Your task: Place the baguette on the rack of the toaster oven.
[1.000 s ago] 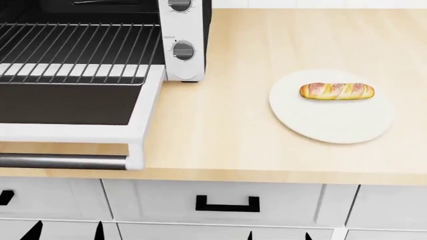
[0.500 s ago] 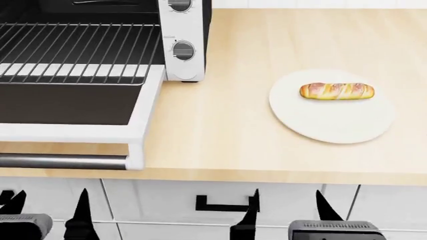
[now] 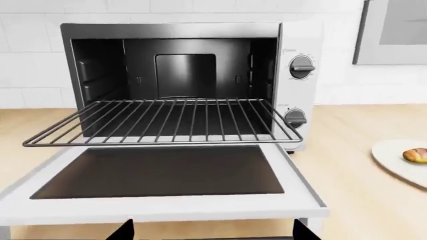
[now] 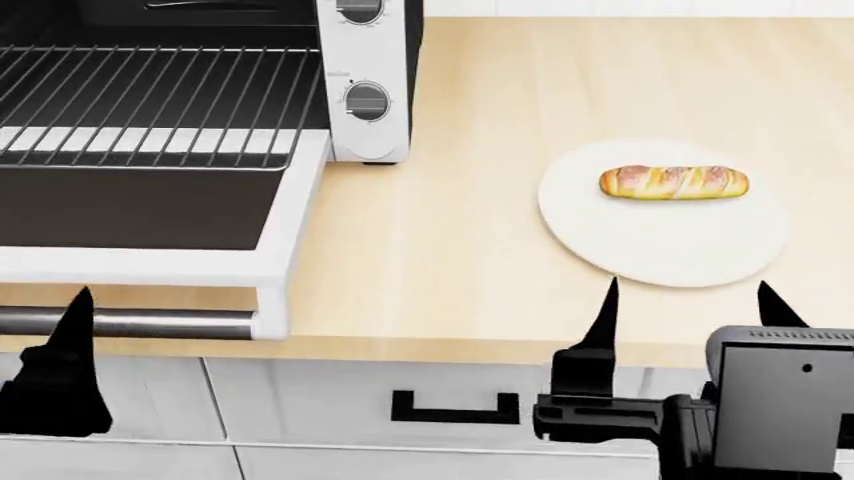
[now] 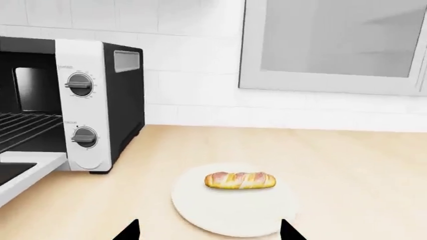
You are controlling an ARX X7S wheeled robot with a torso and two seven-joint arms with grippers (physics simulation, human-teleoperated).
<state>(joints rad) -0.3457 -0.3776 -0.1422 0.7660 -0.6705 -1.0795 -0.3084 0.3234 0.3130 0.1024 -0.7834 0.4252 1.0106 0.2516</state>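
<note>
**Reaching for the baguette on the plate**

The baguette (image 4: 674,182) lies on a round white plate (image 4: 663,250) on the wooden counter (image 4: 454,250), directly ahead of the right hand (image 4: 685,320) and well apart from it. Nothing touches the bread. The right hand is released, its two dark fingers spread wide with nothing between them, and it hovers at the near edge of the counter. In the right wrist view the baguette (image 5: 240,180) sits almost centred between the fingertips, lying crosswise to the line of approach.

The left hand (image 3: 210,229) is also released and empty; it faces the toaster oven (image 3: 293,85), whose door (image 3: 160,172) is folded down flat. The rack (image 3: 167,120) is drawn out over the door and is bare, ahead of the left hand and well off to the left of the right one.

The step in hand, as I judge it, is the approach of the right hand to the bread. To do it well, the hand should go forward and come down over the middle of the baguette, so that the fingers close across its narrow width and not along its length. The fingertips should stop just above the plate, so they do not push it away. A gentle closing is enough, because a small long loaf may roll or slip out sideways.
</note>
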